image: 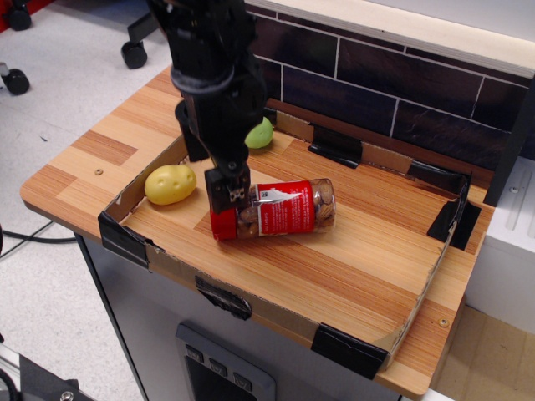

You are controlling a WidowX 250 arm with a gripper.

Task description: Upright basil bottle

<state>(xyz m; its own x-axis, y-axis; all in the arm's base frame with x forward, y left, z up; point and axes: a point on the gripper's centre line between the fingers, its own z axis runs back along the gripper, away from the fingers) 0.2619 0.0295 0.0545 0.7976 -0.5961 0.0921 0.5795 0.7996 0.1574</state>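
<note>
The basil bottle (284, 209) lies on its side in the cardboard tray (251, 302). Its red cap (222, 225) points left and its clear base points right. My gripper (227, 195) hangs from the black arm directly over the cap end, its tip touching or just above the cap. The fingers are seen edge-on as one dark block, so their opening does not show.
A yellow potato (170, 184) lies left of the cap by the tray's left wall. A green fruit (261, 134) sits behind the arm at the tray's back. A dark tiled wall (376, 92) rises behind the tray. The wooden table's (100, 142) edge runs along the left.
</note>
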